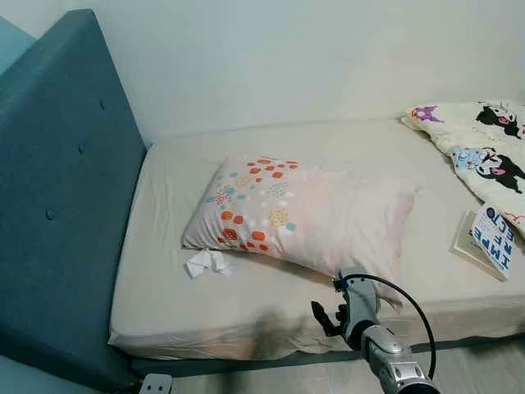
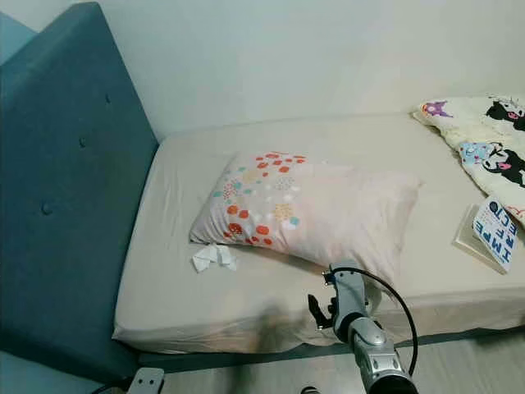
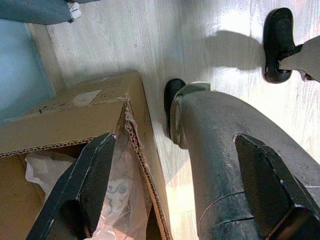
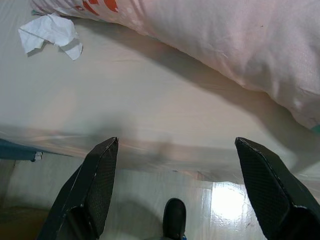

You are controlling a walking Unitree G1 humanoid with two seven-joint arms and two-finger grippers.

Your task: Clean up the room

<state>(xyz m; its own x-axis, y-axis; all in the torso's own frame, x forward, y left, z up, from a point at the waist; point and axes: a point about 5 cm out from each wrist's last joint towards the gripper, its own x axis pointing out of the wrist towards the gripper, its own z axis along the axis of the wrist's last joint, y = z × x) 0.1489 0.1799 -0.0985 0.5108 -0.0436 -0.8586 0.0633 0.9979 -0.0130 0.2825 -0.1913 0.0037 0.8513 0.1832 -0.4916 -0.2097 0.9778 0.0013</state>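
While the crumpled tissue (image 1: 207,263) lies on the bed (image 1: 246,320) just beside the pillow (image 1: 303,215), cleanup looks barely begun — the right gripper (image 4: 175,192) hovers at the mattress edge, fingers wide and empty. The left gripper (image 3: 175,190), equally spread, hangs by a cardboard box (image 3: 75,115) — likely the bin.

Just beyond my right gripper (image 4: 176,142) I see a spotted pillow (image 1: 303,213) lying on the bed (image 1: 164,287), with a cartoon blanket (image 1: 484,148) and a book (image 1: 492,238) further to its right.
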